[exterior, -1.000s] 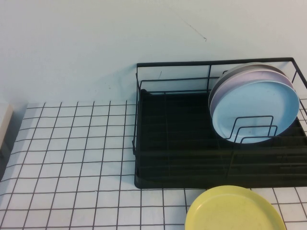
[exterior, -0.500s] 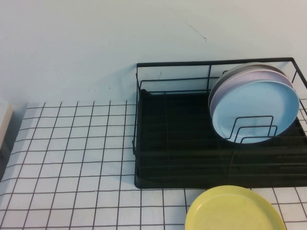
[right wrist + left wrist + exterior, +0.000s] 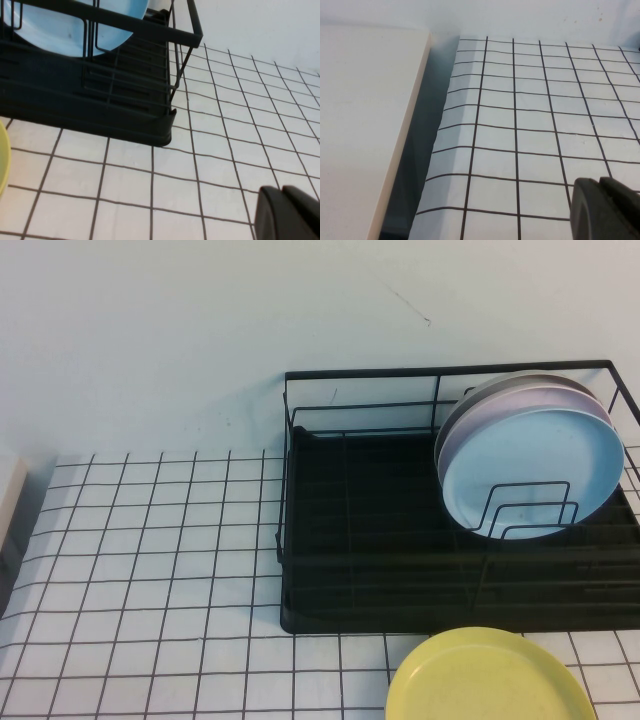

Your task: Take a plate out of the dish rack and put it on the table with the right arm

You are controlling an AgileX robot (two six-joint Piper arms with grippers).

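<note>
The light blue plate (image 3: 532,476) stands on edge at the right end of the black dish rack (image 3: 350,540), held by upright wire dividers, with a pale pink plate (image 3: 470,412) behind it. The blue plate (image 3: 55,27) and the rack (image 3: 125,105) also show in the right wrist view. The table (image 3: 150,560) is white with a black grid. My right gripper (image 3: 282,192) is shut and empty, low over the table beside the rack's end. My left gripper (image 3: 598,182) is shut and empty over the table's left part. Neither gripper shows in the high view.
A yellow plate (image 3: 490,678) lies flat on the table in front of the rack; its edge shows in the right wrist view (image 3: 2,160). A cream board (image 3: 365,125) lies beyond the table's left edge. A pale wall stands behind the rack.
</note>
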